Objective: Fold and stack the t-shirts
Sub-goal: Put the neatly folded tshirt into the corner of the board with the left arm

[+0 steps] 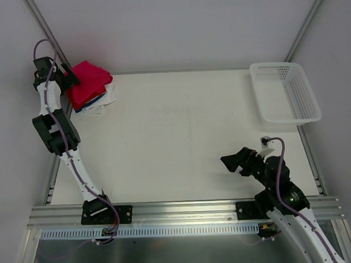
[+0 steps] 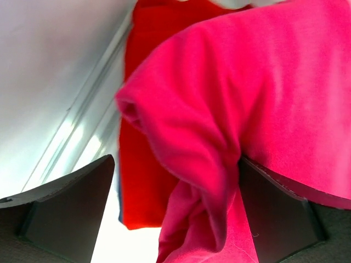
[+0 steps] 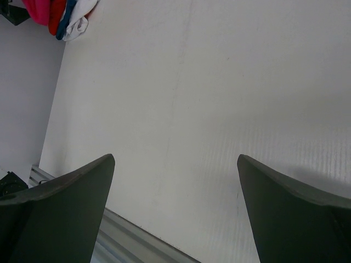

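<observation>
The top view looks down over the whole desk (image 1: 176, 137) from above and behind the arm bases (image 1: 106, 213). The left wrist camera sits close against the t-shirts (image 2: 263, 98). The right wrist camera, low over the desk, shows them small, probably cropped, upper left.

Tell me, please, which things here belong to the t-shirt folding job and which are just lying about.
Belonging to the job: crimson-pink t-shirt, on top of the stack; bright red t-shirt; blue t-shirt; white t-shirt.
Lying about: white mesh basket, far right.
</observation>
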You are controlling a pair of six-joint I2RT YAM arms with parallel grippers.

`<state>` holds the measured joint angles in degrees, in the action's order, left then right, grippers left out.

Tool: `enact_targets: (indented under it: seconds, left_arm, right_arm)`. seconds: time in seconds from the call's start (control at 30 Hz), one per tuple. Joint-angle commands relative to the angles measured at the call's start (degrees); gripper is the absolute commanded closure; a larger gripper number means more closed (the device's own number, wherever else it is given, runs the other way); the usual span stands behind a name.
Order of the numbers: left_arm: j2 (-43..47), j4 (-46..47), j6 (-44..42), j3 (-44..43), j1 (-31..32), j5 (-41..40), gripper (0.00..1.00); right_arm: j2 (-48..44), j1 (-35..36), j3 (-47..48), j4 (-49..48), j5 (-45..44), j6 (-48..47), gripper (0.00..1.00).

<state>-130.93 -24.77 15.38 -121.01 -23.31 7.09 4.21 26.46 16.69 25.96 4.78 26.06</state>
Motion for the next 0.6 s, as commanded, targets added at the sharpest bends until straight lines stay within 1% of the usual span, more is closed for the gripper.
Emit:
enact_targets:
  seconds: [0.0,0.13,0.2,0.3,0.37,0.57]
  left_arm:
    - [5.1,0.3,-1.0,-3.6,3.0,2.4,0.07]
    - [8.1,0.3,-1.8,-4.8,4.8,2.0,0.05]
    - [9.5,0.3,-2.3,-5.6,5.6,1.5,0.02]
    - [11.6,0.3,-3.3,-4.9,6.2,-2.8,0.01]
    - [13.1,0.3,-4.1,-3.3,6.3,-6.4,0.01]
    - [18.4,0.2,-3.5,2.3,5.8,-14.5,0.01]
  right_arm:
    - [-1.3,0.3,-0.3,-1.3,0.1,0.1,0.01]
    - [-2.7,0.3,-0.9,-0.8,0.6,0.2,0.01]
    - [-3.1,0.3,-1.0,-0.5,0.7,0.1,0.01]
    - [-3.3,0.3,-0.8,0.9,0.7,-0.2,0.01]
    - [-5.8,0.3,-0.5,2.1,0.5,-0.5,0.00]
    - [-7.3,0.3,0.5,4.5,0.3,-1.4,0.01]
